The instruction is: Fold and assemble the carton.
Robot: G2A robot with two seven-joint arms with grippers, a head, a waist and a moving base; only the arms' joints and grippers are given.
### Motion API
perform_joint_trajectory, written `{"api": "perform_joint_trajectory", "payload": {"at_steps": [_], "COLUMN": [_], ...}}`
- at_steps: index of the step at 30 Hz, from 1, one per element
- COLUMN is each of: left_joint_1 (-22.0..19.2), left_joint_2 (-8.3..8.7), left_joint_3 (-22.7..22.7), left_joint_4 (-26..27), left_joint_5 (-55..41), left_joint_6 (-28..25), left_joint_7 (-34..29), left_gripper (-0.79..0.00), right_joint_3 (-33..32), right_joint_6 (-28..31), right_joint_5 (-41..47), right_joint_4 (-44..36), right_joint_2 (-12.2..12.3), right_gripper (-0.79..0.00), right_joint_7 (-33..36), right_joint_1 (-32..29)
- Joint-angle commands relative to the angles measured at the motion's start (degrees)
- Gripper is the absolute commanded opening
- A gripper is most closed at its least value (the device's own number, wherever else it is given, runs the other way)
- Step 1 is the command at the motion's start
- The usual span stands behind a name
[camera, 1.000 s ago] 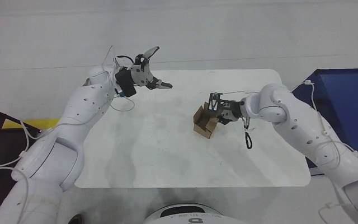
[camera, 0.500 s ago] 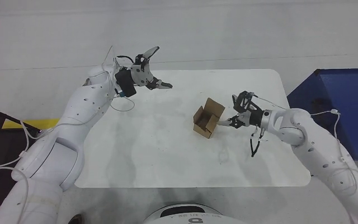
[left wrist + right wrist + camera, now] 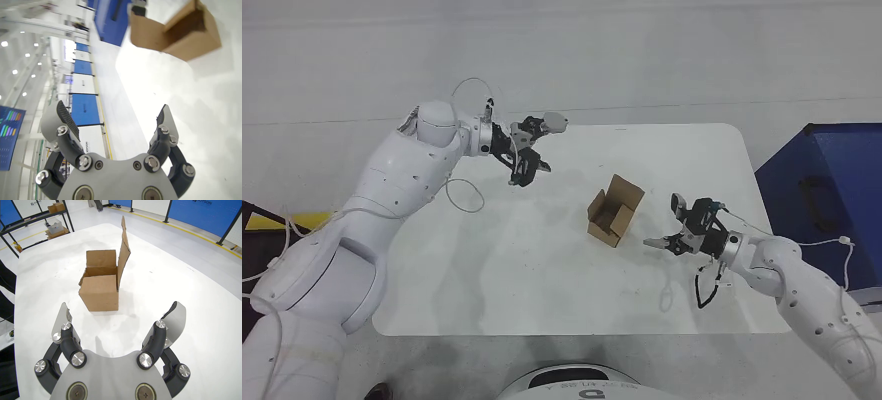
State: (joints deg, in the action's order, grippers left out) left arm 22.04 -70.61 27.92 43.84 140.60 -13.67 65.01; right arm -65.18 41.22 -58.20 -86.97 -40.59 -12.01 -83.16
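hovering low over the white table (image 3: 542, 280), the right gripper (image 3: 664, 222) has its two fingers spread wide with nothing between them. in its own wrist view, the right gripper (image 3: 120, 306) points at the carton (image 3: 100, 294), with a strip of bare table (image 3: 170, 275) between the fingertips and the cardboard. the gripper is near the carton but does not touch it.

the left gripper (image 3: 545, 145) sits over the far part of the table on the robot's left, well apart from the carton (image 3: 612, 210). its fingers are also parted and hold nothing. in the left wrist view, the left gripper (image 3: 112, 105) faces across the table (image 3: 179, 94) towards the carton (image 3: 170, 37).

the carton is a small brown cardboard box resting on its base, between the two grippers and closer to the right one. its top is open. in the right wrist view, one long flap stands nearly upright along one side with a ragged edge, and a shorter flap stands up at the side farthest from the gripper. the wall nearest the gripper is plain, with a torn corner at its rim.

beyond the table's edge on the robot's right is a blue bin (image 3: 832, 170).
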Motion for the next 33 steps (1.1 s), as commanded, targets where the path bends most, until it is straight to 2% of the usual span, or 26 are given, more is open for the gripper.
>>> {"api": "perform_joint_trajectory", "payload": {"at_steps": [1,2,8,10,11,13,16,18,22,24,26,33], "left_joint_1": [-0.1,-0.1,0.1,0.5,0.4,0.6,1.2,0.7,-1.4,-2.2,-2.8,-4.4], "left_joint_2": [-0.22,-0.22,-0.22,-0.27,-0.27,-0.12,0.32,0.16,-1.21,-2.17,-3.17,-7.39], "left_joint_3": [-0.1,-0.1,-0.3,-2.8,-3.5,-3.8,-3.1,-5.4,-10.0,-11.0,-11.8,-14.9], "left_joint_4": [-0.2,-0.2,-0.2,1.9,3.1,4.2,4.2,5.9,7.8,8.6,8.2,3.6], "left_joint_5": [0.7,0.7,1.1,6.7,7.9,8.5,7.8,13.0,21.8,22.8,23.5,25.4], "left_joint_6": [1.9,1.9,1.7,-1.4,-2.3,-0.4,5.9,6.4,0.6,-0.1,-0.4,-2.2], "left_joint_7": [1.8,1.8,1.3,-0.9,-0.1,2.0,6.0,7.8,8.0,7.8,7.1,4.6], "left_gripper": [0.0,0.0,0.0,0.0,0.0,0.0,0.0,0.0,0.0,0.0,-0.311,-0.332], "right_joint_3": [0.8,1.3,1.3,1.3,1.3,1.4,1.6,2.0,2.7,3.2,3.7,4.9], "right_joint_6": [2.4,5.9,5.9,5.9,5.9,5.1,5.4,5.5,6.0,6.1,5.5,2.5], "right_joint_5": [1.5,4.3,4.3,4.3,4.3,4.4,4.1,3.6,3.3,3.7,4.1,4.1], "right_joint_4": [0.9,2.1,2.1,2.1,2.1,1.7,2.0,2.0,2.7,3.0,3.4,4.7], "right_joint_2": [-0.4,-0.6,-0.6,-0.6,-0.6,-0.8,-1.0,-1.3,-1.8,-2.2,-2.5,-3.5], "right_gripper": [0.0,0.0,0.0,0.0,0.0,0.0,0.0,0.0,0.0,0.0,0.0,0.0], "right_joint_7": [-1.0,-2.1,-2.1,-2.1,-2.1,-1.4,-0.3,0.6,1.4,1.6,2.0,3.2], "right_joint_1": [0.6,0.7,0.7,0.7,0.7,0.6,1.0,1.5,2.3,2.5,2.7,2.8]}}
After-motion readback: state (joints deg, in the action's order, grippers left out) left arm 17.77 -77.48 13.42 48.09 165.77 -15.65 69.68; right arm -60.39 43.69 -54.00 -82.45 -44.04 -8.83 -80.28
